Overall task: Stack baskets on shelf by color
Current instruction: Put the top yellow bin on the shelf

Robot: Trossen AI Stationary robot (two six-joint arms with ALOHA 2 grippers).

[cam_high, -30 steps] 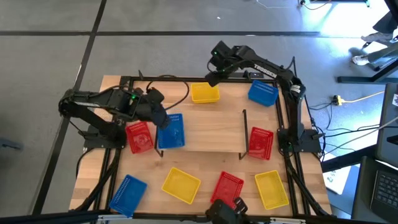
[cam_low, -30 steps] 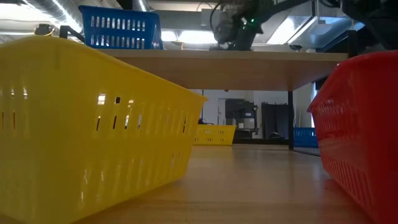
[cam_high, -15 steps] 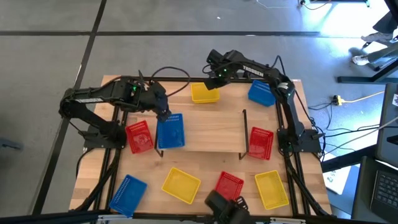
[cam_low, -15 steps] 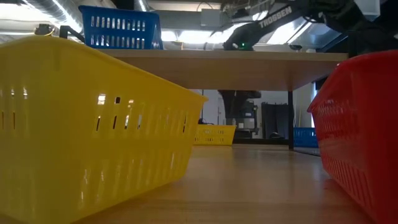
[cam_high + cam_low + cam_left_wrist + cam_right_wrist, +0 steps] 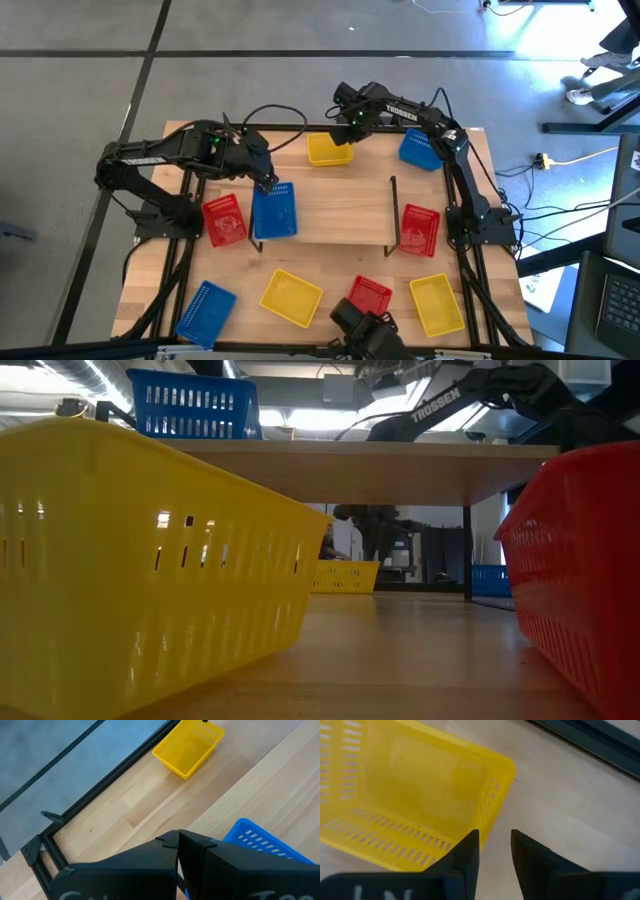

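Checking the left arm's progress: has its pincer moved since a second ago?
Yes. In the high view the left pincer has shifted slightly at the blue basket's far edge.

The high camera looks straight down from well above, taking in the whole table (image 5: 300,215) and both arms. The low camera sits at tabletop height among the near baskets, facing level across the table under the shelf (image 5: 380,465) into the room. The left wrist camera looks down close over the shelf's far left, also catching the far yellow basket (image 5: 189,746). The right wrist camera hangs very near that same yellow basket, which all four views share.
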